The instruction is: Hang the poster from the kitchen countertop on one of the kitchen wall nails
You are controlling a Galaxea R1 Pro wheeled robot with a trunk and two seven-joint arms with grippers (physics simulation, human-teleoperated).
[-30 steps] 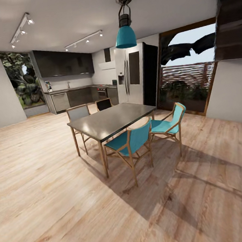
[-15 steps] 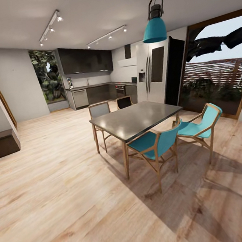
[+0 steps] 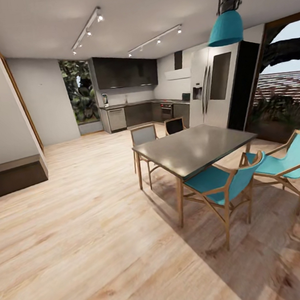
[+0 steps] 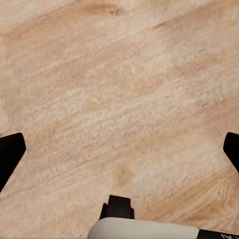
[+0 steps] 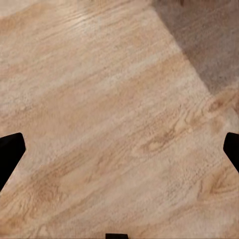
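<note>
Poster (image 3: pixel 105 99): stands upright at the left end of the countertop (image 3: pixel 136 104), far across the room from the table; too small to read its art.
Countertop: runs along the far wall over dark cabinets (image 3: pixel 137 115), well beyond the table, and turns toward the fridge.
Table (image 3: pixel 195 146): dark-topped with wooden legs, in the middle of the wooden floor (image 3: pixel 84 229).
Chairs: two teal chairs (image 3: pixel 224 184) sit on the near side of the table, the second (image 3: pixel 286 162) to its right; a grey chair (image 3: pixel 143 136) and a dark one (image 3: pixel 174 126) sit on its far side.
Lamp (image 3: pixel 225 27): teal pendant hanging above the table.
Fridge (image 3: pixel 217 90): tall, steel, behind the table to the right.
Window (image 3: pixel 82 94): full of green leaves, left of the countertop and far behind the table.
Left gripper (image 4: pixel 119 149): fingers spread wide apart over bare floor, holding nothing.
Right gripper (image 5: pixel 119 149): fingers spread wide apart over floor at a shadow's edge, holding nothing.
</note>
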